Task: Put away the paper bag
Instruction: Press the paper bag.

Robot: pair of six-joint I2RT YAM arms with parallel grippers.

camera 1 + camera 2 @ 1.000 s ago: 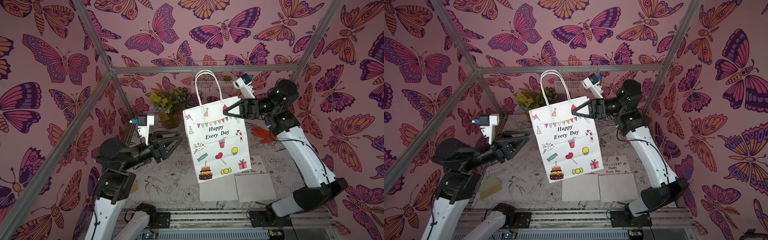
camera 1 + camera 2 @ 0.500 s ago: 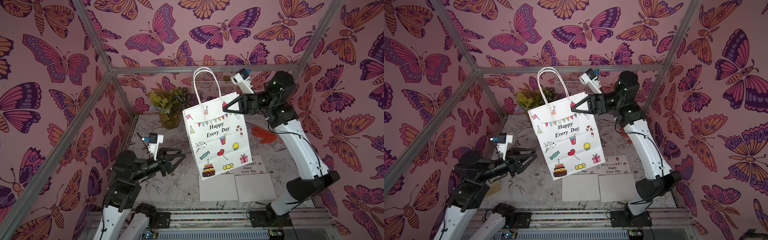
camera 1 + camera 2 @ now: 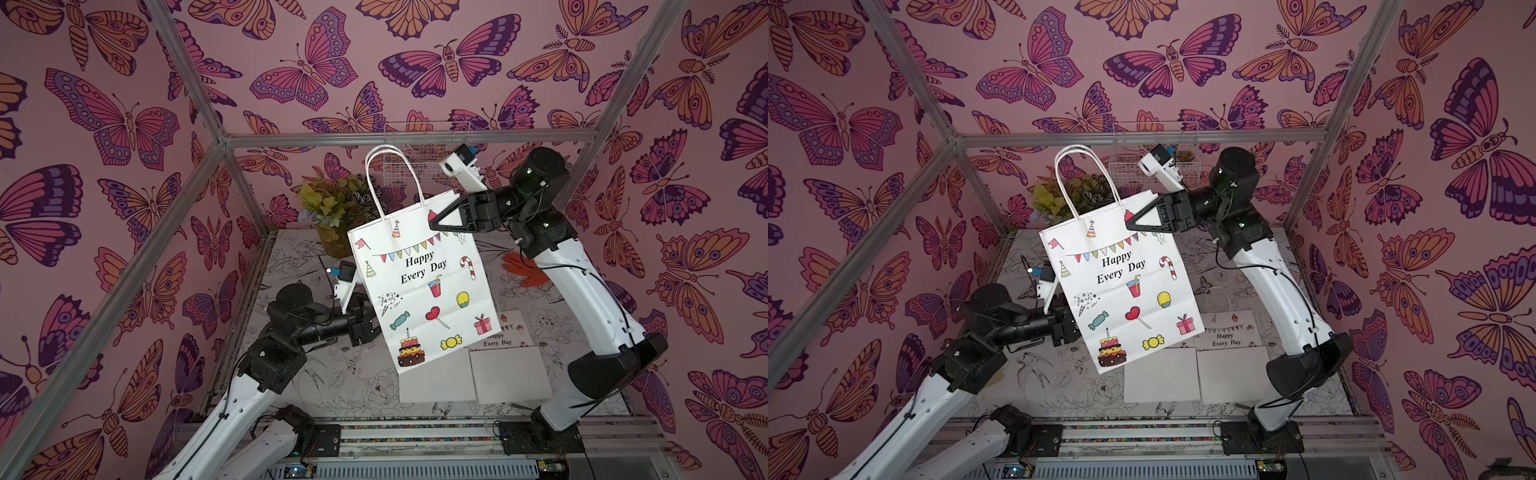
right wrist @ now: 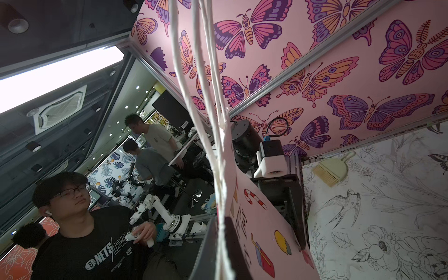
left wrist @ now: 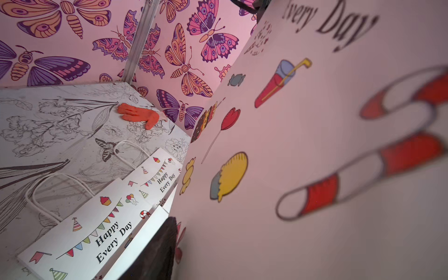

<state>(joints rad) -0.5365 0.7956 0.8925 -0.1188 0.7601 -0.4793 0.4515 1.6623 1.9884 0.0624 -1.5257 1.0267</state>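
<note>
A white paper bag (image 3: 419, 291) (image 3: 1121, 291) printed "Happy Every Day" hangs tilted in the air above the table. My right gripper (image 3: 432, 224) (image 3: 1129, 224) is shut on its top edge beside the rope handles (image 4: 194, 97); in the right wrist view both dark fingers (image 4: 208, 242) pinch the rim. My left wrist (image 3: 361, 324) reaches the bag's lower left edge, and the jaws are hidden behind the paper in both top views. In the left wrist view the bag (image 5: 315, 145) fills the right half of the picture, one dark finger (image 5: 157, 254) stands beside its bottom edge, and the jaws look open.
Other bags of the same print (image 3: 498, 340) (image 5: 97, 230) lie flat on the flower-print table (image 3: 332, 382). An orange glove (image 3: 525, 270) (image 5: 140, 116) lies at the back right, a potted plant (image 3: 332, 216) at the back. A wire basket (image 3: 1150, 162) hangs on the back wall. A hand brush (image 4: 332, 169) lies near the left wall.
My left arm has dropped lower and swung right, its open gripper passing behind the bag's lower left edge. My right arm has shifted the held bag slightly.
</note>
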